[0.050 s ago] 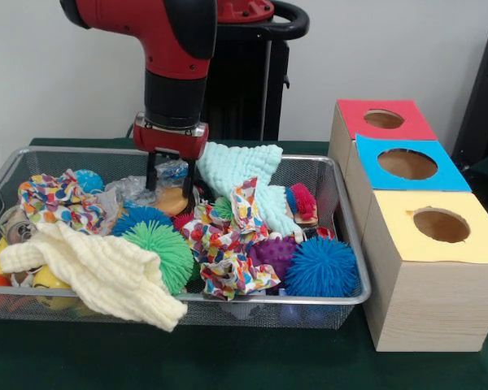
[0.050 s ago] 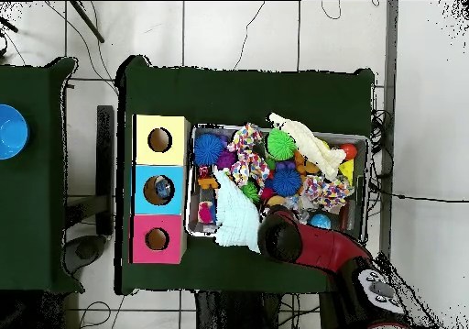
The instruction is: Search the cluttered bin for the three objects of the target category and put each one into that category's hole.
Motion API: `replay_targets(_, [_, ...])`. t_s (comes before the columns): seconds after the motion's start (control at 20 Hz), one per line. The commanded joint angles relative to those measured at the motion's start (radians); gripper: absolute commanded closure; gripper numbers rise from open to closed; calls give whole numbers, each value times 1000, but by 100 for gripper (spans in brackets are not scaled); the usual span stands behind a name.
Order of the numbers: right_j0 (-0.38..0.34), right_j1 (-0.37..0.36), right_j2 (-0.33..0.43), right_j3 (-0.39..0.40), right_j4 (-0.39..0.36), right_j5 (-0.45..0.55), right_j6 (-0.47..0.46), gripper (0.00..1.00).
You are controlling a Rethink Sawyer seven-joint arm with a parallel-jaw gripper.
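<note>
1. The gripper (image 1: pixel 170 172) hangs low inside the wire bin (image 1: pixel 351 236), near its far rim. Its two dark fingers (image 1: pixel 150 171) stand apart, straddling a crumpled clear plastic piece (image 1: pixel 172 170) above a tan round object (image 1: pixel 171 199). Whether they actually grip anything cannot be told.
2. The bin is packed to its rim. A cream knitted cloth (image 1: pixel 98 272) droops over the near edge at the left corner, and a mint knitted cloth (image 1: pixel 242 168) rises above the far rim.
3. Between them lie a green spiky ball (image 1: pixel 164 253), a blue spiky ball (image 1: pixel 321 266), a purple spiky ball (image 1: pixel 274 252) and two dotted multicoloured cloths (image 1: pixel 228 240), all touching one another, with little free space.
4. Beside the bin's right wall stand three wooden boxes in a row, touching: a yellow-topped box (image 1: pixel 435 268) nearest, a blue-topped box (image 1: pixel 407 166) in the middle and a red-topped box (image 1: pixel 382 120) farthest. Each has a round hole in its top.
5. In the overhead view a small object shows inside the blue-topped box's hole.
6. Everything sits on a dark green table (image 1: pixel 228 357), with bare cloth along the near edge. The floor is pale tile with cables.
</note>
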State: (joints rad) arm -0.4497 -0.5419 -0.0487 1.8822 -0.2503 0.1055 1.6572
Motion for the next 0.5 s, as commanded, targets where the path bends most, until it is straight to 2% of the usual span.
replay_targets(0.05, [-2, 20, 28, -38, 58, 22, 175, 0])
replay_targets(0.5, [7, -46, 28, -12, 78, 85, 167, 0])
